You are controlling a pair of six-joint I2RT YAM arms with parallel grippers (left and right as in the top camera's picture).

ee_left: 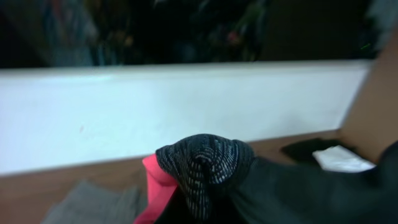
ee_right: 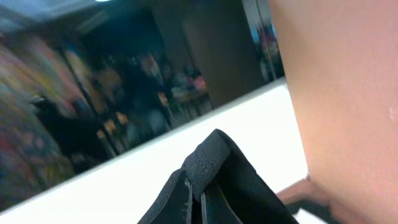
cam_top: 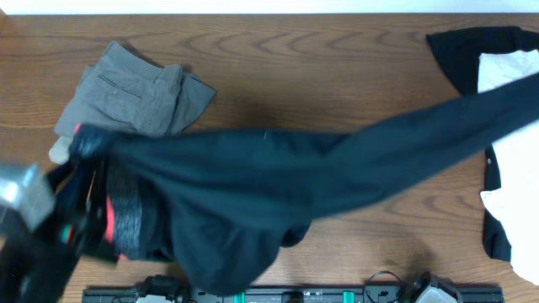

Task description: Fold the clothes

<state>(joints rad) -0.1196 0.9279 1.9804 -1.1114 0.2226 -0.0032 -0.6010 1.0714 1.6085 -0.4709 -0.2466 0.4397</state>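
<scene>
Trousers (cam_top: 278,181): black, stretched taut above my tabletop (cam_top: 320,76), top end left, leg right.
Left pincer (ee_left: 200,190): I see it clamped on the red-lined waistband (ee_left: 202,163).
Right pincer (ee_right: 208,186): gripping the leg's end.

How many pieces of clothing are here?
4 at least: long black trousers stretched across the middle, folded grey trousers at far left, a black garment and a white garment heaped at the right edge. More may be hidden.
</scene>
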